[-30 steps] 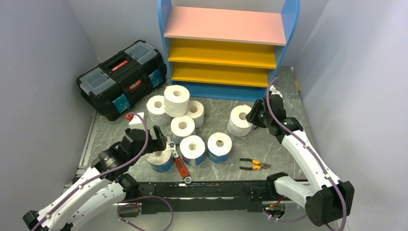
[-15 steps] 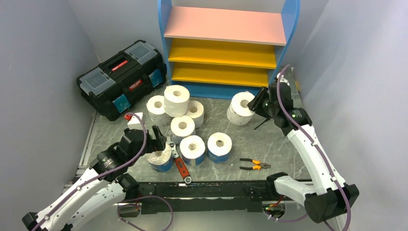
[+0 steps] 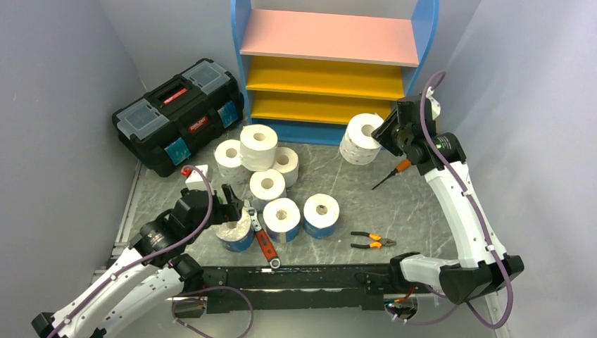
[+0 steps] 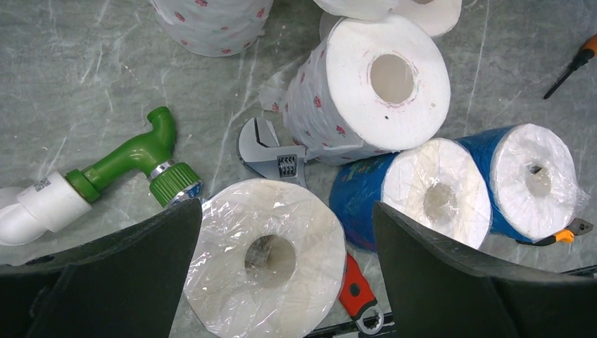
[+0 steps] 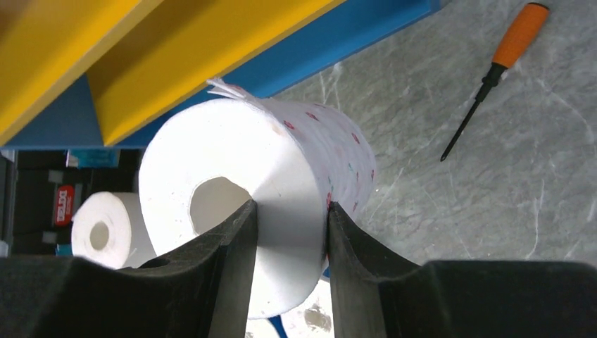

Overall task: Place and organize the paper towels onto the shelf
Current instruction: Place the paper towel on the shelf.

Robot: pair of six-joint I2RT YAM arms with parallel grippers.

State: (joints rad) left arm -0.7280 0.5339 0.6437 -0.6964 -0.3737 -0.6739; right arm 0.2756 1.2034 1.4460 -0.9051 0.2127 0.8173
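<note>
Right hand [image 3: 386, 134] [image 5: 288, 211]: pinching the pink-dotted roll [image 3: 361, 137] [image 5: 232, 162] through its wall, with one finger at the edge of the hollow core and the other on the dotted outer side.

The roll is tilted, with its core end towards the wrist camera. It sits just in front of the shelf [image 3: 324, 39], at the right end of the lowest yellow board [image 3: 320, 109] [image 5: 183, 63]. No roll is on any board.

Left hand [image 3: 229, 201] [image 4: 287, 211]: jaws spread wide, holding nothing. It hangs directly over a film-wrapped roll [image 3: 234, 232] [image 4: 267, 264] standing on the counter [image 3: 415, 211], with one finger on each side of it. Contact cannot be told.

The remaining rolls [image 3: 271, 169] are clustered mid-counter. An orange-handled screwdriver [image 3: 391, 174] [image 5: 493, 74] lies near the right hand.
</note>
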